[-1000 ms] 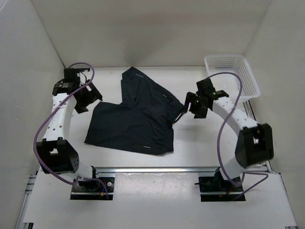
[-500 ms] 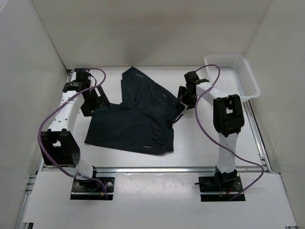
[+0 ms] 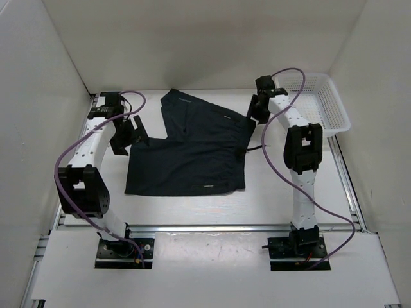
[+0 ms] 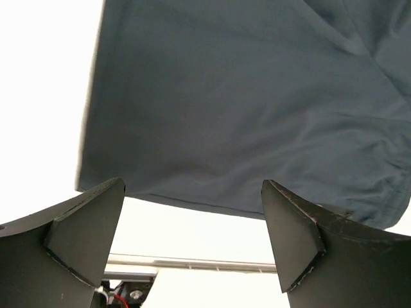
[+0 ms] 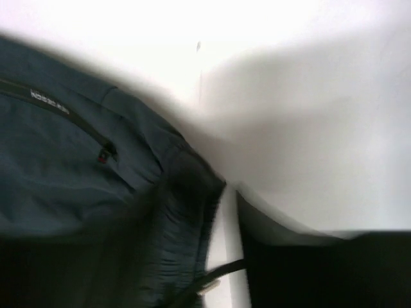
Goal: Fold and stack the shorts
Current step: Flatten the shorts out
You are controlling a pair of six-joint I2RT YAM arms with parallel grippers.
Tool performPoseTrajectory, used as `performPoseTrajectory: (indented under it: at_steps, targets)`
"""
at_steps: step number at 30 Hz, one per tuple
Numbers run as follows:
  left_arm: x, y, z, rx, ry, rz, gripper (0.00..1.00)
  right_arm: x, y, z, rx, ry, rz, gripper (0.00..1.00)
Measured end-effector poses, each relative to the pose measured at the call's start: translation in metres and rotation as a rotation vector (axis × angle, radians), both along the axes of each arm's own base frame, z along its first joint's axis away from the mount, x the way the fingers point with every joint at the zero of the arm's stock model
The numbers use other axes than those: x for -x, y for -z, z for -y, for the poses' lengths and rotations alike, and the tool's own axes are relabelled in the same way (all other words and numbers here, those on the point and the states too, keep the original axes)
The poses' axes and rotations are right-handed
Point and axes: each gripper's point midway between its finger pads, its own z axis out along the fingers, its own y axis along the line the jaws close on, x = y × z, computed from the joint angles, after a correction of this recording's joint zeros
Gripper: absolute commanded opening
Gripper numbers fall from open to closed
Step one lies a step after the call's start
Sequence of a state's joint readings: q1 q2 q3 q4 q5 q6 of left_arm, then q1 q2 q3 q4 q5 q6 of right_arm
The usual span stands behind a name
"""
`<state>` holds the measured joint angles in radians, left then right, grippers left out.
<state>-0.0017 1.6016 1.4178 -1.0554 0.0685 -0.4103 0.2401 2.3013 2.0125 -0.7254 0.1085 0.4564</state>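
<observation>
Navy shorts [image 3: 189,154] lie flatter than a second ago, spread out from the right gripper [image 3: 255,110] at their waistband corner, its grip hidden by blur. The left gripper [image 3: 126,136], splayed and empty, hovers just beside the leg edge. Folding appears ready.

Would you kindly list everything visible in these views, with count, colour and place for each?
shorts: one pair, dark navy, spread flat mid-table between the arms
basket: one, white plastic mesh, far right corner of the table
table: one, white, walled on three sides
rail: one, silver metal, along the near edge
cables: two, purple, one looping along each arm
left gripper: one, black, open, just over the shorts' left edge
right gripper: one, black, at the shorts' far right corner; its wrist view is too blurred to show whether it grips
</observation>
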Motion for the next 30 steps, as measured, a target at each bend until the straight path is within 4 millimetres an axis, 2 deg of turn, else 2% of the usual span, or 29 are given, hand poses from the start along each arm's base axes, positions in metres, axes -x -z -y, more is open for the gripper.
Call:
performPoseTrajectory:
  at_steps: [1, 3, 6, 8, 12, 15, 18, 22, 25, 30]
  targets:
    - [-0.005, 0.001, 0.001, 0.000, 0.004, -0.005, 0.97, -0.011, -0.007, 0.003, -0.002, 0.012, 0.024, 0.72]
    - [-0.017, 0.003, 0.003, 0.000, 0.010, -0.013, 0.93, -0.023, -0.018, 0.012, 0.004, 0.019, 0.059, 0.74]
    - [-0.048, 0.002, 0.014, 0.001, 0.034, 0.000, 0.85, -0.021, -0.027, 0.012, 0.009, 0.016, 0.069, 0.74]
    - [-0.074, 0.003, 0.027, 0.002, 0.057, 0.016, 0.82, -0.010, -0.030, 0.003, 0.013, -0.004, 0.062, 0.73]
    - [-0.139, 0.009, 0.054, 0.004, 0.089, 0.068, 0.81, 0.036, -0.040, -0.018, 0.008, -0.068, 0.033, 0.70]
    - [-0.184, 0.024, 0.070, 0.007, 0.083, 0.106, 0.81, 0.093, -0.047, -0.024, -0.031, -0.114, 0.000, 0.68]
    - [-0.210, 0.044, 0.073, 0.005, 0.052, 0.117, 0.80, 0.146, -0.047, -0.016, -0.061, -0.125, -0.047, 0.67]
    - [-0.229, 0.069, 0.073, -0.015, 0.007, 0.123, 0.76, 0.197, -0.027, -0.009, -0.069, -0.131, -0.118, 0.66]
    - [-0.243, 0.081, 0.074, -0.032, -0.016, 0.145, 0.72, 0.228, -0.008, -0.006, -0.071, -0.133, -0.192, 0.66]
    - [-0.259, 0.097, 0.088, -0.029, -0.017, 0.184, 0.68, 0.246, 0.002, -0.009, -0.097, -0.133, -0.240, 0.66]
